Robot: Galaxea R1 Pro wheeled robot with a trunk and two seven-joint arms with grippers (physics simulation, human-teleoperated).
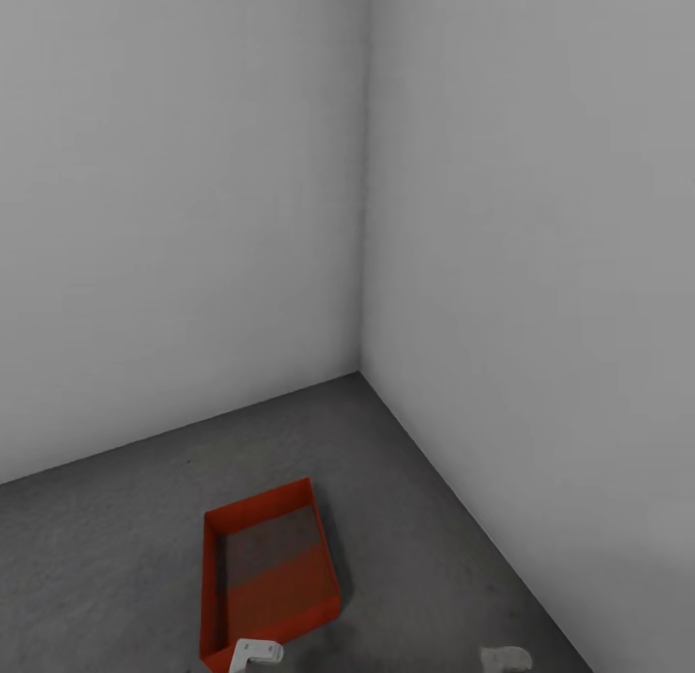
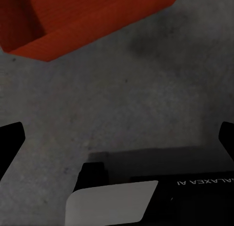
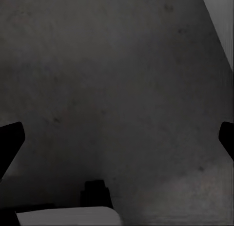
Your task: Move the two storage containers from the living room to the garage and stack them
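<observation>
A: One storage container (image 1: 268, 576) is being seen on the grey concrete floor (image 1: 116, 547), close to the corner where the two white walls (image 1: 183, 190) are meeting. It is lying flat and open side up, with nothing stacked in it.

B: Jaws?

A: In each wrist view the two dark fingertips are being shown spread to opposite edges of the frame, so both are being read as wide open, nothing held. The left gripper (image 2: 117, 136) is being kept over bare concrete, with the container's near corner (image 2: 73, 26) ahead of the jaws and apart from them, not between them. The right gripper (image 3: 117, 136) is being pointed at floor alone, a strip of wall showing at one edge.

B: Risks?

A: A second container is not being seen here, so the stack is being judged as not yet built. If the base is being turned or reversed carelessly, the placed bin is likely to be clipped by the left arm's white part (image 1: 253, 652), which is overlapping its near edge in the head view; real contact cannot be told. A shoved bin would be left skewed against the wall, making stacking harder.
</observation>
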